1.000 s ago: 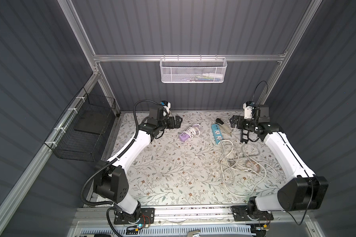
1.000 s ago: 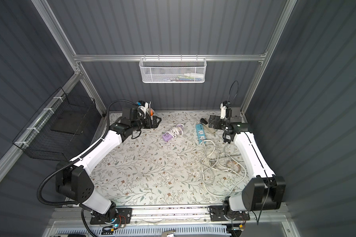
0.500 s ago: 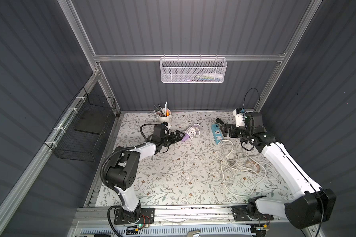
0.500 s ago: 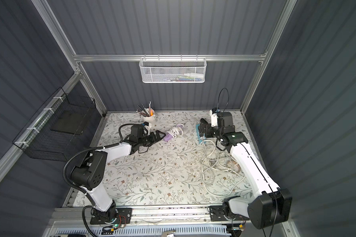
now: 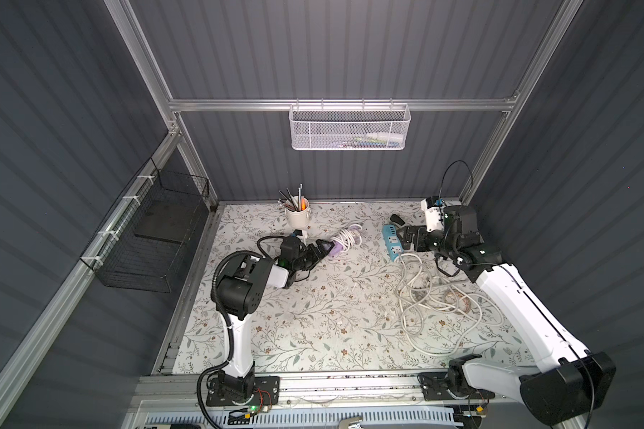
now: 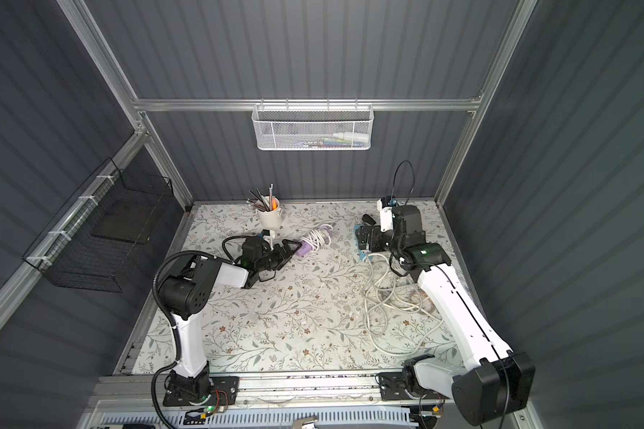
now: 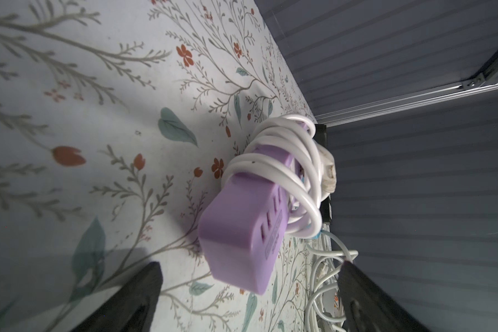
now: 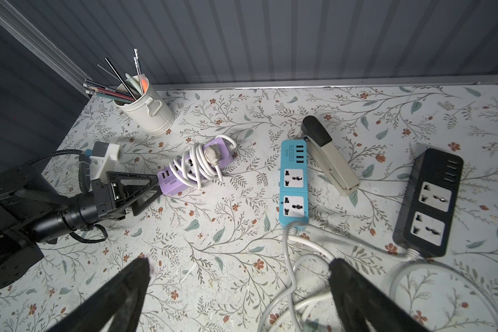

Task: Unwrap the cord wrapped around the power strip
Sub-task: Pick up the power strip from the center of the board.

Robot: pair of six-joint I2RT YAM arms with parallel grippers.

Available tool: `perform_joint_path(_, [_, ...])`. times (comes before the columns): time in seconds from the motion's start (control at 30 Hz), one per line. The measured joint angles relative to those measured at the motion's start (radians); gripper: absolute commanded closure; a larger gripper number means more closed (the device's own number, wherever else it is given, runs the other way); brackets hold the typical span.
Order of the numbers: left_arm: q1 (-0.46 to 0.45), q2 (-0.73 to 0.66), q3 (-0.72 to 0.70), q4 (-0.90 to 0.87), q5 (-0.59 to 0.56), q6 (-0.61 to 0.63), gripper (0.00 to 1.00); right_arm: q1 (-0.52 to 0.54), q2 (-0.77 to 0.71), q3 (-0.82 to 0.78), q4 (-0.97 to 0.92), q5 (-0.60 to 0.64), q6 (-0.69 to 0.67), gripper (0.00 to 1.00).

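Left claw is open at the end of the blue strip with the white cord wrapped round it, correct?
Wrong colour. The open left claw is at the end of the purple strip, which has the white cord wrapped round it. The blue strip lies apart, with nothing wrapped round it. The right wrist view shows this.
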Motion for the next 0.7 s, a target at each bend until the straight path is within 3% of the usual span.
perform_joint_path(0.7, [0.000,0.125,0.072,0.177,0.034,-0.063,0.19,0.011,0.000,0.002,-0.003,0.000,0.014,0.01])
